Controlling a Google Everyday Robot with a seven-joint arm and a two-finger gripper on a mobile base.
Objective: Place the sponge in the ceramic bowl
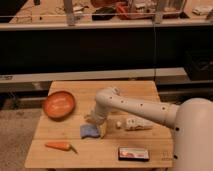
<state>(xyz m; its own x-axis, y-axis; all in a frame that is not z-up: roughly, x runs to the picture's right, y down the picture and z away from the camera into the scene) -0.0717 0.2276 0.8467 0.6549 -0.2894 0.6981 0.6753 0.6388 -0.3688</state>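
The blue sponge [89,131] with a yellow side lies on the wooden table [145,92] near its middle. The arm reaches in from the right, and my gripper [95,122] is right at the sponge's upper right edge, partly hidden by the arm. The ceramic bowl [59,104], orange-red and shallow, sits at the table's left, apart from the sponge, with nothing in it.
An orange carrot [58,146] lies at the front left. A whitish crumpled object [136,123] rests right of the sponge. A dark flat packet [133,153] sits near the front edge. Behind the table runs a dark shelf unit.
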